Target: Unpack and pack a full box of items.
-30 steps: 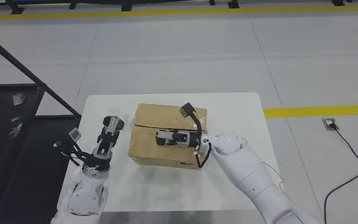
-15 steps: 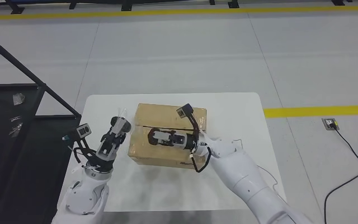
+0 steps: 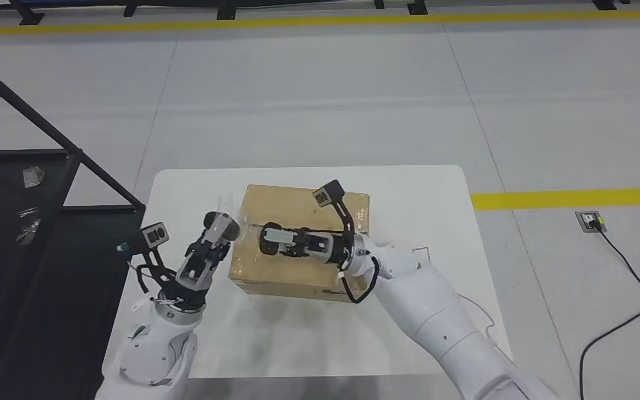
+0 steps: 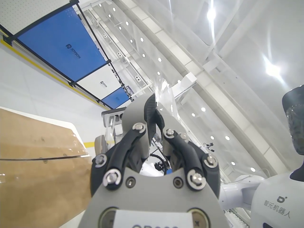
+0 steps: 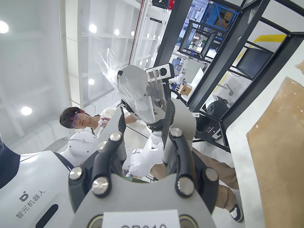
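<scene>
Left gripper, seen from above, hangs just beside the cardboard box, while the right gripper is held over its closed top, pointing toward the left one. From the left wrist, its fingers clamp a clear tape strip, held away from the box, probably to free the flaps. From the right wrist, that gripper's fingers stand apart, empty.

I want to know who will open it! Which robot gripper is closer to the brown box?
Right. The right gripper is over the top of the box. The left gripper is beside the box, off its edge, fingers shut on clear tape.
</scene>
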Robot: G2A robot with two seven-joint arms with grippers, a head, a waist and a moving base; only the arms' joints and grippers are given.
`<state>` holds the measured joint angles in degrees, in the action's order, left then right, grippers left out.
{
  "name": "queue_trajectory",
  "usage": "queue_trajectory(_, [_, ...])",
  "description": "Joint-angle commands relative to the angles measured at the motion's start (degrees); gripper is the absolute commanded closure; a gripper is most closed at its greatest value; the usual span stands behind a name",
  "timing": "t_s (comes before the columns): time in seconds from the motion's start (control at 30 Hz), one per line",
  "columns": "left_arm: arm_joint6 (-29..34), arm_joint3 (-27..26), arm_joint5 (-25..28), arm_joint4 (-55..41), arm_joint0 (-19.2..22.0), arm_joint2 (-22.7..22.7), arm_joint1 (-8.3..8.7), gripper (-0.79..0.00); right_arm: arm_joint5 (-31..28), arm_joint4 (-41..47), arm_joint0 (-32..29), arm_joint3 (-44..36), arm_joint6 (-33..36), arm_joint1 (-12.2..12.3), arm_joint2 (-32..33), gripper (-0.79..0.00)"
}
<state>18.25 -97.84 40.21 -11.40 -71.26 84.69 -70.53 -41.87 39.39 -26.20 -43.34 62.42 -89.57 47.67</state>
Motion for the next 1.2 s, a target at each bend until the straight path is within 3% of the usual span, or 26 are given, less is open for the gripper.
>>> queue_trajectory(0.0, [-0.02, 0.01, 0.0, 0.03, 0.0, -0.04, -0.01, 0.0, 0.22, 0.23, -0.06, -0.25, 0.21, 0.13, 0.07, -0.354])
queue_trajectory(0.2, [-0.14, 0.08, -0.05, -0.02, 0.01, 0.05, -0.02, 0.0, 0.2, 0.65, -0.19, -0.74, 0.2, 0.4, 0.19, -0.246])
queue_trajectory(0.37, [-0.11, 0.2, -0.1, -0.41, 0.02, 0.23, -0.02, 0.0, 0.14, 0.77, -0.25, -1.0, 0.14, 0.55, 0.12, -0.018])
queue_trajectory(0.43, [0.09, 0.19, -0.11, -0.66, 0.05, 0.25, -0.01, 0.0, 0.12, 0.86, -0.25, -1.12, 0.12, 0.6, 0.09, 0.0])
queue_trajectory(1.1, [0.75, 0.58, -0.48, -3.21, 0.33, 1.39, 0.09, 0.0, -0.37, 0.4, -0.95, -1.68, -0.37, 1.89, 0.84, 0.0])
queue_trajectory(1.13, [1.02, 0.46, -0.52, -3.56, 0.31, 1.32, 0.1, 0.0, -0.15, 0.56, -0.98, -1.54, -0.16, 1.85, 0.67, -0.114])
queue_trajectory(1.17, [1.14, 0.35, -0.65, -3.88, 0.3, 1.27, 0.09, 0.0, 0.06, 0.74, -0.96, -1.35, 0.05, 1.78, 0.48, -0.289])
